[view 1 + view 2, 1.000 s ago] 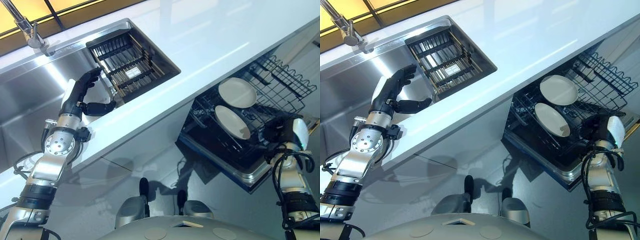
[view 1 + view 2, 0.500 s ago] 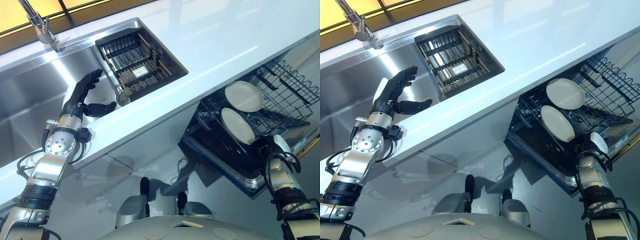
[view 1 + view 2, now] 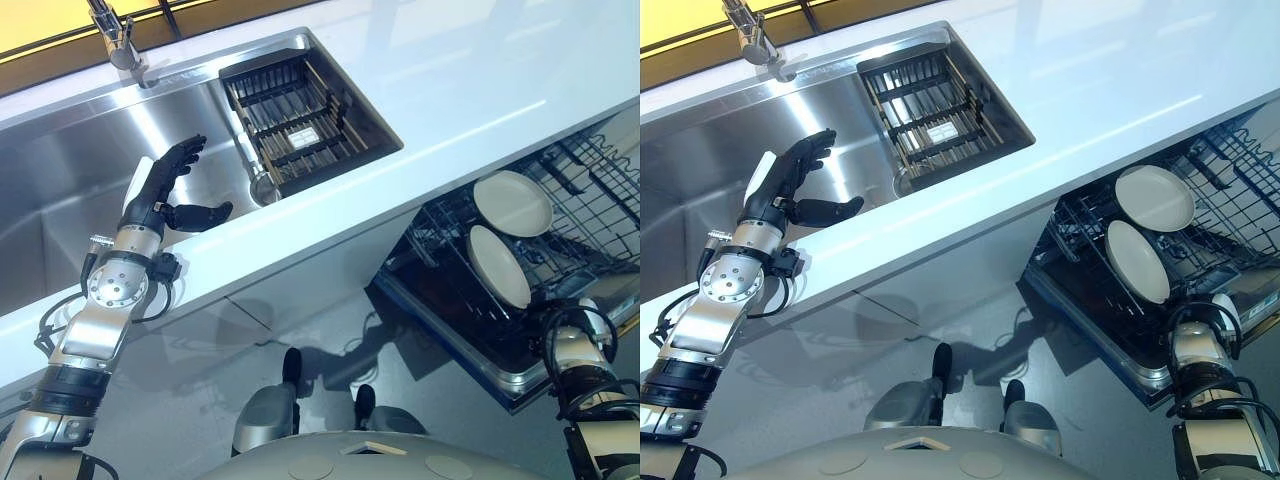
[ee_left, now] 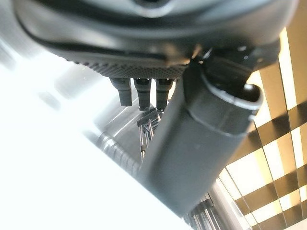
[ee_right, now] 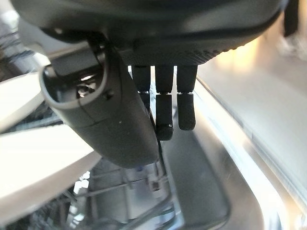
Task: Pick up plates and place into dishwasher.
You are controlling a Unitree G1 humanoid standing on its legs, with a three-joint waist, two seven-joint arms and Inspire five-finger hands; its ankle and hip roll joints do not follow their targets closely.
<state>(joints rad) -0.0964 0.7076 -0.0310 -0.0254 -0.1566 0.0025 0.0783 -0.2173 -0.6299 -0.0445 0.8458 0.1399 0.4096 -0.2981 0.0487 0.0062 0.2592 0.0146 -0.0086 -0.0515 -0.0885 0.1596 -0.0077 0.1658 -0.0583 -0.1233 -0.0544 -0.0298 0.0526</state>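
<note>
White countertop (image 3: 480, 70), steel sink (image 3: 70, 160), faucet (image 3: 118, 40), glossy grey floor (image 3: 330, 330).

Right hand (image 3: 1223, 312) now sits lower, off the dishwasher rack (image 3: 600, 205), near the door's front edge; seems close beside the plates (image 3: 498, 265). Whole view shift looks like camera motion.

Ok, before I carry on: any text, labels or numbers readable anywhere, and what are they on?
Nothing can be read.
Small white label on the dark rack in the sink: too small to read.
White plates in the dishwasher rack: no markings show.
Left hand and right hand: no print shows.
</note>
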